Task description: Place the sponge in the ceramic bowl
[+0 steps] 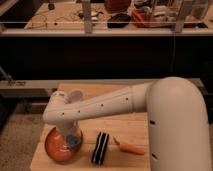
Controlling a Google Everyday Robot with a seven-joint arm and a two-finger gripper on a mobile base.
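Observation:
The orange-red ceramic bowl [53,148] sits on the near left part of the wooden table [125,163]. The small blue part of my gripper shows at the bowl's right side, over it; I cannot make out the sponge. My gripper [70,136] points down into the bowl. The white arm stretches across from the right and hides the back of the bowl.
A long black block with white stripes [101,148] lies just right of the bowl. An orange carrot-like piece [131,148] lies further right. A dark counter with a cluttered shelf [120,20] runs behind the table. The table's front edge is out of view below the bowl.

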